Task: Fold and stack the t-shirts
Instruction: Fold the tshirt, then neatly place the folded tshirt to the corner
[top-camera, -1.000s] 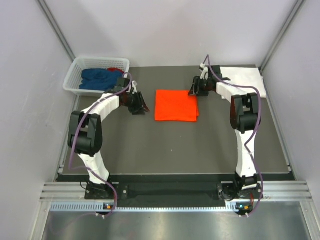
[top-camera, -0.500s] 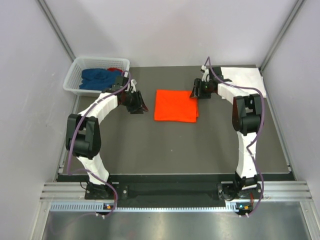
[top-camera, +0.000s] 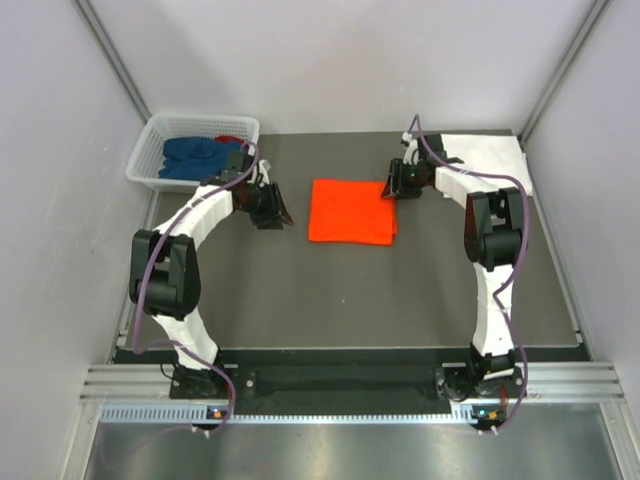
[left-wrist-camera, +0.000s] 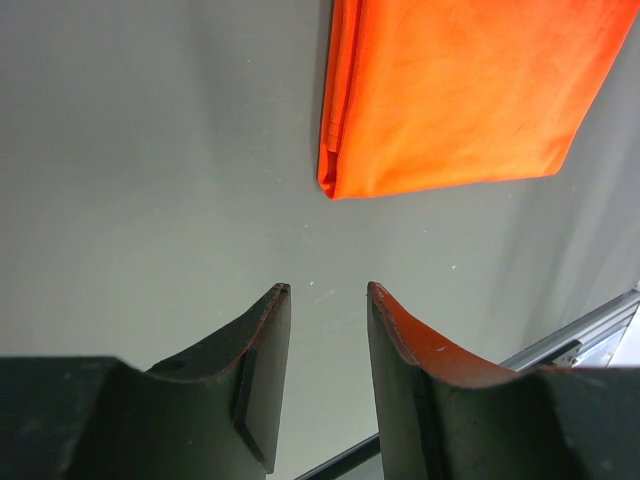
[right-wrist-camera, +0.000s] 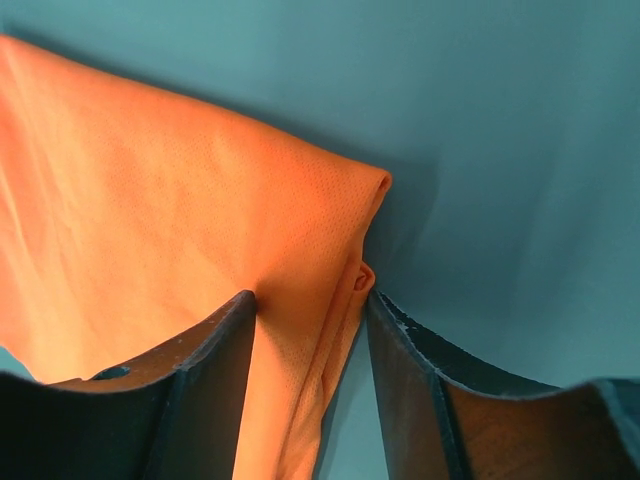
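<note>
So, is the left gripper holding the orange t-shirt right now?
No: the left wrist view shows the left gripper open over the table, with the orange t-shirt lying clear of its fingertips.

The folded t-shirt is laid on the table right of the left pincer, one corner set between the fingers of the right pincer. A basket is placed behind the left pincer.

Dark table: folded orange t-shirt centre-far; white basket far left corner; white cloth far right corner.
</note>
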